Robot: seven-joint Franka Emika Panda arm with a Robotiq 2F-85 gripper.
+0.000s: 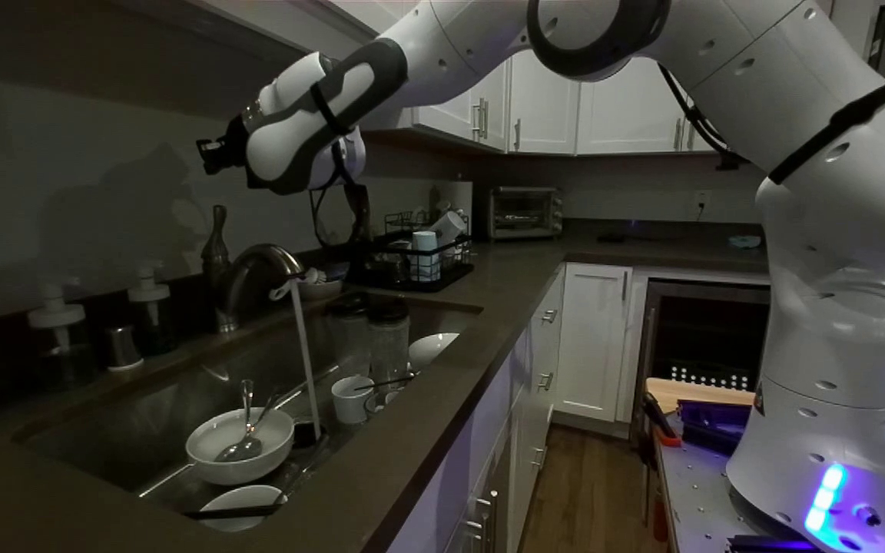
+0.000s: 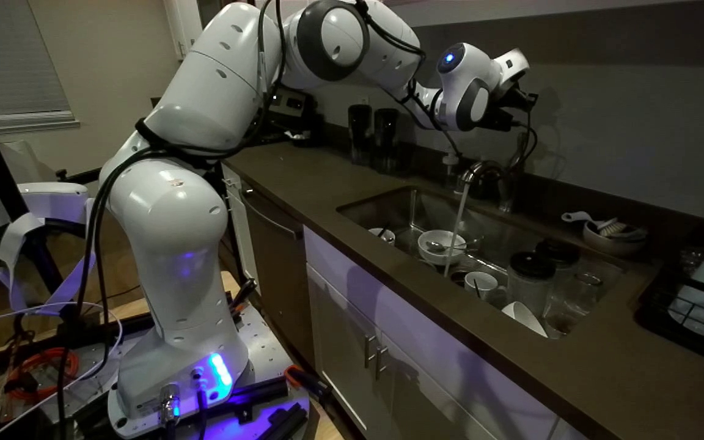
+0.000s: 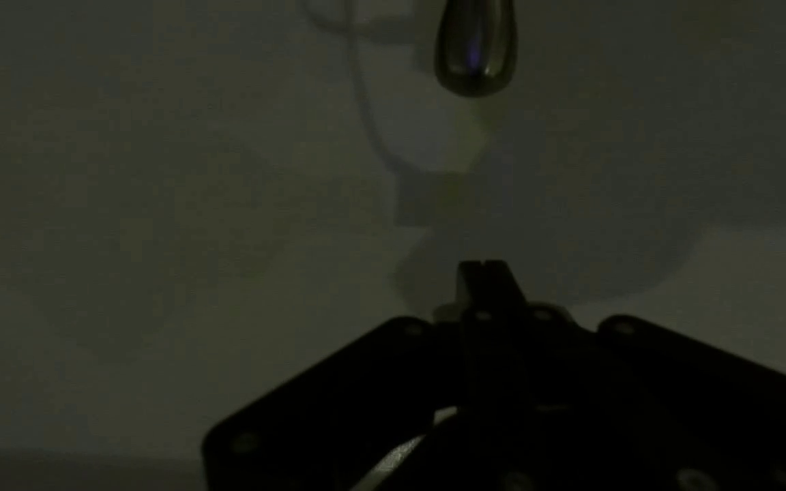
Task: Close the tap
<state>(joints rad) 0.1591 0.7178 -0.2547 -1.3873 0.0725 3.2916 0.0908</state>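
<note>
The tap (image 1: pixel 239 280) is a dark silvery gooseneck at the back edge of the sink, also in an exterior view (image 2: pixel 487 171). Water runs from its spout into the sink. Its lever handle (image 1: pixel 217 238) stands upright behind the spout. In the wrist view the lever's rounded metal tip (image 3: pixel 476 54) enters from the top edge. My gripper (image 1: pixel 208 156) is up near the wall, above the lever and apart from it. In the wrist view my gripper's fingertips (image 3: pixel 483 263) meet with nothing between them. The gripper is dark and partly hidden by the wrist in an exterior view (image 2: pixel 526 101).
The sink (image 1: pixel 174 384) holds a white bowl (image 1: pixel 204 442) with spoons, a mug (image 1: pixel 352 399) and lidded jars (image 2: pixel 530 278). Soap bottles (image 1: pixel 58 330) stand beside the tap. A dish rack (image 1: pixel 435 284) stands past the sink. Upper cabinets (image 1: pixel 538 107) hang over the counter.
</note>
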